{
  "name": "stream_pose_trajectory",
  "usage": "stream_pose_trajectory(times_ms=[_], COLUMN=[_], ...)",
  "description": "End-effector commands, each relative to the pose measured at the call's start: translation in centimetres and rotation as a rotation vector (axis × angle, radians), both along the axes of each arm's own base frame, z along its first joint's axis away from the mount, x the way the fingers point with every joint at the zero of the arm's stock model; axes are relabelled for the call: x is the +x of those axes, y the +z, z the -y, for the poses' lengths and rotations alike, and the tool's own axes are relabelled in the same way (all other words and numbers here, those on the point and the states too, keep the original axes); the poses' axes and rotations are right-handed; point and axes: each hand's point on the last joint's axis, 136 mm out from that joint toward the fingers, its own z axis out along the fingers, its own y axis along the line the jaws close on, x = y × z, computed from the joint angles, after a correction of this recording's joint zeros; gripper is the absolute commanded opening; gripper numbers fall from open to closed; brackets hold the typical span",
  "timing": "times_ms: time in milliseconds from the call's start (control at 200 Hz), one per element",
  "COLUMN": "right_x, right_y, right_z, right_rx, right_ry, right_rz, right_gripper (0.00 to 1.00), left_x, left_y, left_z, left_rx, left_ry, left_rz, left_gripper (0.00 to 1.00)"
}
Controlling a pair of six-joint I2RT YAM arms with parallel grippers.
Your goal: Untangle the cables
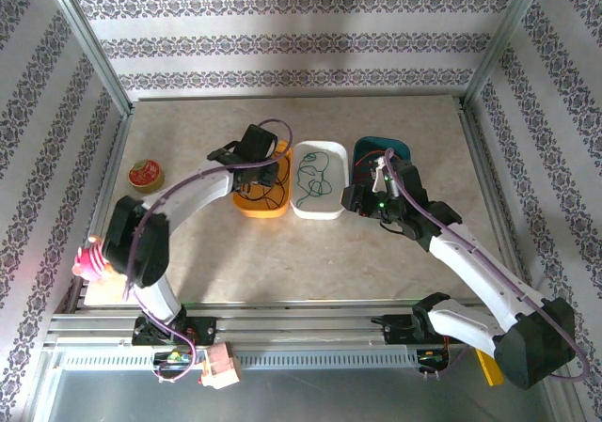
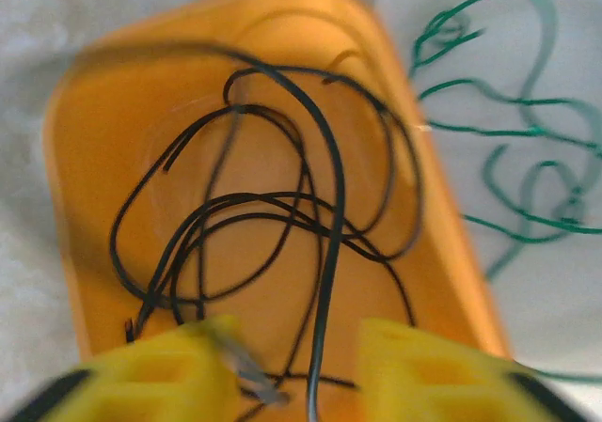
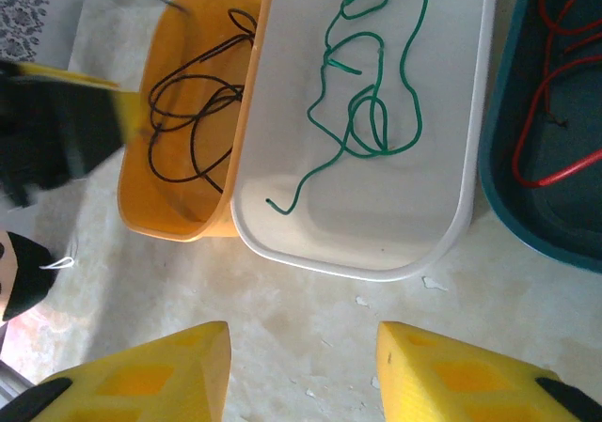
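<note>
The cables lie sorted in three trays side by side. A black cable [image 2: 282,201] [image 3: 188,112] coils loosely in the orange tray [image 2: 85,206] [image 1: 246,206]. A green cable [image 3: 376,112] [image 1: 315,178] lies in the white tray [image 3: 348,264]. A red cable [image 3: 555,173] rests in the teal tray [image 3: 499,173]. My left gripper [image 2: 299,342] [image 1: 254,149] hovers over the orange tray, open; one blurred black strand runs up between its yellow fingers without being pinched. My right gripper [image 3: 303,342] [image 1: 356,196] stands open above bare table, just in front of the white tray.
A round red tin [image 1: 145,173] sits on the table at the far left. A pink object [image 1: 89,262] sits at the table's left edge. The left arm [image 3: 56,131] shows dark beside the orange tray. Metal frame posts border the table.
</note>
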Motion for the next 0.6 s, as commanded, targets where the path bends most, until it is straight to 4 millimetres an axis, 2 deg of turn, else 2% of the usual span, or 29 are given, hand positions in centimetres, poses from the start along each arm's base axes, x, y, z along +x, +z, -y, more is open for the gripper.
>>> stream_pose_trajectory(times_ms=[0,40,110,185,240,260,365,505,525,550,560,595], right_x=[0.0,0.0,0.0,0.3,0.7,0.8,1.7,2.8,2.9,3.1,3.2,3.5], right_y=[2.0,1.9,1.7,1.2,0.9,0.8,0.8,2.1,2.2,2.5,2.3,2.2], right_z=[0.5,1.0,2.0,3.4,4.8,5.5,10.1,15.4,16.0,16.6,16.8,17.2], right_rx=[-0.015,-0.031,-0.051,-0.074,-0.116,-0.141,-0.302,-0.556,-0.587,-0.619,-0.632,-0.677], right_ry=[-0.005,-0.018,-0.053,-0.102,-0.148,-0.171,-0.351,-0.538,-0.561,-0.590,-0.595,-0.611], right_rz=[0.054,0.058,0.065,0.068,0.083,0.090,0.164,0.373,0.405,0.450,0.466,0.524], right_gripper=[0.45,0.45,0.45,0.45,0.46,0.46,0.55,0.63,0.70,0.94,0.97,0.98], left_x=[2.9,2.9,2.2,0.5,-0.9,-1.4,-4.8,-9.2,-9.8,-10.4,-10.7,-11.4], left_y=[4.5,5.6,7.7,9.2,9.6,10.4,10.0,8.3,8.1,7.8,7.7,7.3], left_z=[-0.9,-1.5,-2.3,-3.2,-4.4,-5.0,-9.2,-16.2,-17.1,-18.1,-18.5,-19.7], left_rx=[0.056,0.055,0.010,-0.061,-0.096,-0.112,-0.073,0.139,0.164,0.197,0.208,0.241], left_ry=[0.038,0.071,0.113,0.149,0.192,0.215,0.339,0.532,0.556,0.587,0.598,0.630], left_rz=[0.147,0.182,0.256,0.329,0.377,0.406,0.467,0.507,0.510,0.511,0.511,0.508], left_gripper=[0.87,0.91,0.93,0.95,0.98,1.00,0.99,0.99,0.99,0.99,0.99,0.99])
